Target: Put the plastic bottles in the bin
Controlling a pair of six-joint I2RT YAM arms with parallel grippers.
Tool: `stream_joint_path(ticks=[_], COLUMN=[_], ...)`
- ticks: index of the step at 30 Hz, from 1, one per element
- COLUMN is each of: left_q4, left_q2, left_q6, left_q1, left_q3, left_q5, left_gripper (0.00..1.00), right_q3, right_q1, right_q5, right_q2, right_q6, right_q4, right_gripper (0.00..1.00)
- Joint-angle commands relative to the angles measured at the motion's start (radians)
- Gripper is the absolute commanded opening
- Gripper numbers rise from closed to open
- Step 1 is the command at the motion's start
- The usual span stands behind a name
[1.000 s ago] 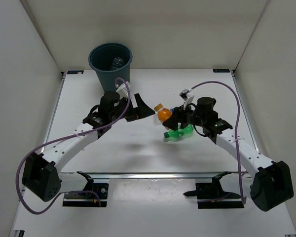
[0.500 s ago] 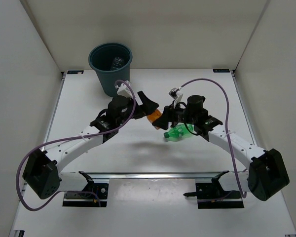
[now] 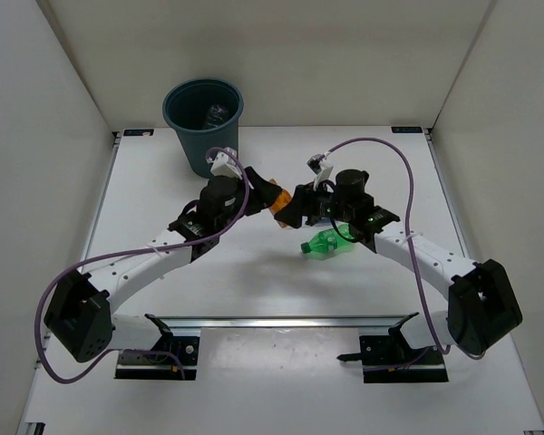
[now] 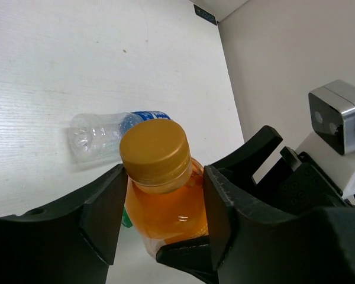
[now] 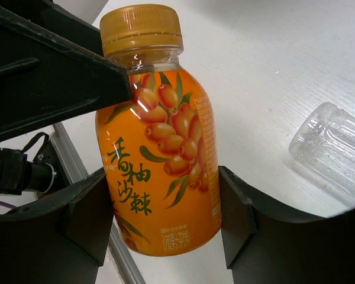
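An orange bottle (image 3: pixel 274 197) with a gold cap hangs above the table between both arms. My right gripper (image 3: pixel 292 205) is shut on its labelled body (image 5: pixel 160 148). My left gripper (image 3: pixel 261 192) has its fingers (image 4: pixel 103 207) pressed on the bottle's shoulder (image 4: pixel 165 204) just under the cap. Below the right arm a green bottle (image 3: pixel 329 243) lies on its side on the table. A clear bottle with a blue label (image 4: pixel 109 131) lies on the table beyond the orange one, its ribbed end (image 5: pixel 331 148) showing in the right wrist view. The dark teal bin (image 3: pixel 196 145) stands at the back left.
A clear bottle with a dark cap (image 3: pixel 218 113) lies inside the bin. White walls close the table on three sides. A metal rail (image 3: pixel 281 320) runs along the near edge between the arm bases. Purple cables loop over both arms.
My left gripper turned and reached to the orange bottle and closed round its neck end. My right gripper carried the orange bottle left, away from the green bottle.
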Motion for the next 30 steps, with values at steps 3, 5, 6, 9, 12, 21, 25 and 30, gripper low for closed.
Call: stream_joint_path(ticks=[3,5,6,9,12,21,25,30], left_q4=[-0.005,0.004,0.013,0.006,-0.029,-0.017,0.003,-0.010], left_q2=[0.010,0.008,0.013,0.019,0.030,0.050,0.050,0.036], left_q6=[0.026,0.032,0.038,0.031,0.075,0.100,0.110,0.124], left_q1=[0.006,0.018,0.022,0.033,0.041,0.038,0.036,0.042], left_q3=[0.019,0.015,0.007,0.021,0.053,0.039,0.039,0.053], left_q5=[-0.006,-0.003,0.008,0.022,0.031,0.072,0.043,0.043], left_gripper=[0.52,0.40,0.34,0.25,0.57,0.80,0.41,0.29], right_q3=[0.060,0.057,0.057,0.064,0.073,0.084,0.095,0.089], right_q1=[0.028,0.025,0.026,0.033,0.034,0.017,0.016,0.010], right_q5=[0.000,-0.029,-0.036,-0.050,-0.040,-0.099,-0.113,-0.113], right_q2=[0.011,0.012,0.006,0.024,0.014,0.023,0.043,0.043], right_q6=[-0.010,-0.010,-0.001,-0.027,-0.056,-0.065,-0.056,-0.056], right_q4=[0.057,0.089,0.097,0.086,0.069,0.079,0.059,0.043], right_gripper=[0.08,0.08,0.09,0.09,0.01,0.01,0.04,0.49])
